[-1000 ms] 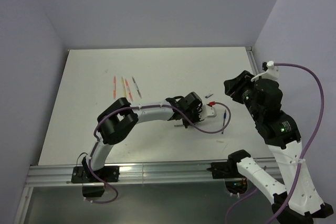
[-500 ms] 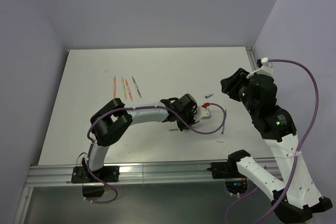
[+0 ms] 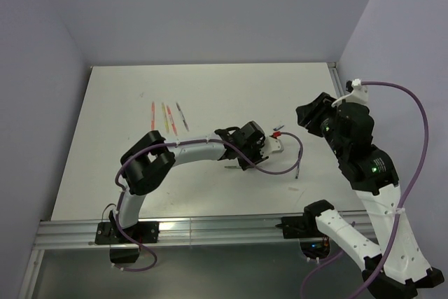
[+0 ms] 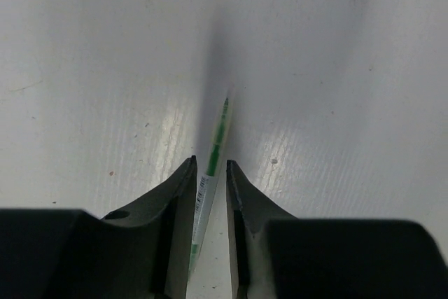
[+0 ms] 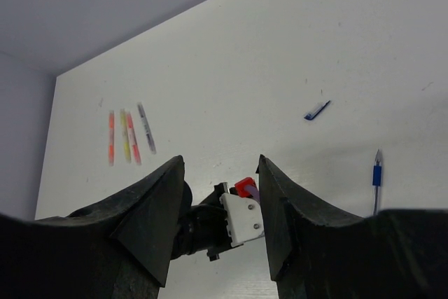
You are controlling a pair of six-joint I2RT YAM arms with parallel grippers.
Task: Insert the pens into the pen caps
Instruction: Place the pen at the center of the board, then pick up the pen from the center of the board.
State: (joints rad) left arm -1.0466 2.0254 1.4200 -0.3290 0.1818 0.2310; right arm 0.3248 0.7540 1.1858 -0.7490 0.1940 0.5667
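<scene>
A green-clear pen (image 4: 218, 134) lies on the white table between the fingers of my left gripper (image 4: 210, 166). The jaws stand a little apart: the pen rests against the left finger, with a gap to the right finger. From above, that gripper (image 3: 240, 162) is low at mid-table. My right gripper (image 5: 220, 160) hangs open and empty above the table's right side (image 3: 308, 118). A blue pen (image 3: 299, 162) lies below it. A dark blue pen cap (image 5: 317, 110) lies alone. Orange (image 3: 152, 115), yellow (image 3: 165, 117), red-pink (image 3: 171, 120) and grey (image 3: 182, 115) pens lie side by side at the back left.
The left arm's purple cable (image 3: 280, 169) loops over the table between the left gripper and the blue pen. A raised rail (image 3: 210, 227) runs along the near table edge. Walls close the table at the back and on both sides.
The left jaws, shut on the green-clear pen before, have parted a little with the pen still between them. The left wrist shifted slightly; the right arm swayed a little.
</scene>
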